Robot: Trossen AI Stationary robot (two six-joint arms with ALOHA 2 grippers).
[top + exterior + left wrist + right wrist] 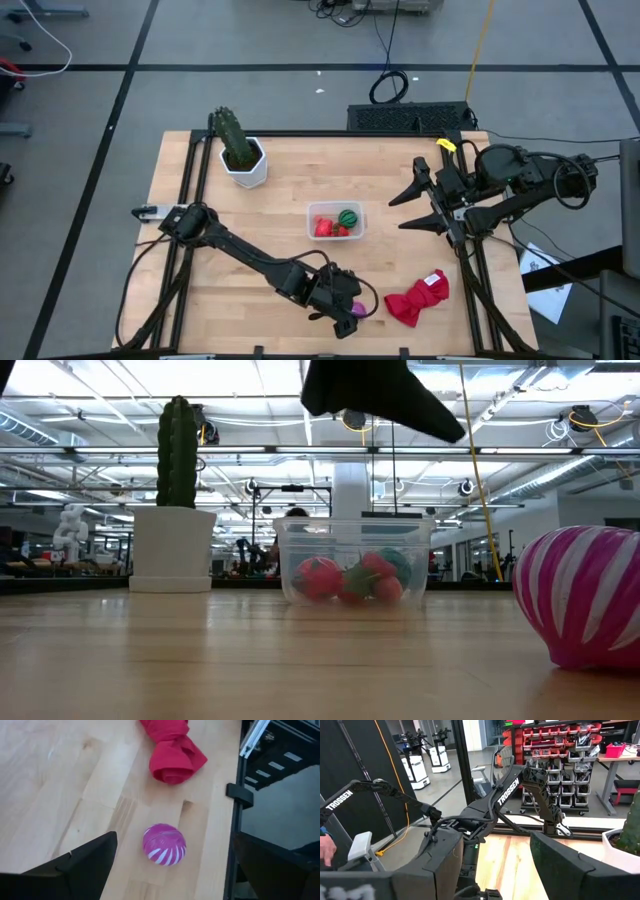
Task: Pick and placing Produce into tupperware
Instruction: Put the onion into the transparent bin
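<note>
The purple striped piece [164, 844] lies on the wooden table near its front edge, also seen in the high view [358, 311] and close up in the low view [585, 595]. My left gripper [175, 840] hovers over it, slanting down. It is open and well above the piece. The clear tupperware [336, 220] stands mid-table and holds a green striped ball [347, 216] and red strawberries [324, 228]. My right gripper [402, 212] hangs raised at the table's right side, open, with nothing between its fingers [435, 865].
A crumpled red cloth [418, 298] lies just right of the purple piece. A green cactus in a white pot [241, 152] stands at the far left. A black frame rail [235, 820] runs along the table's right edge. Bare wood lies between the tupperware and the purple piece.
</note>
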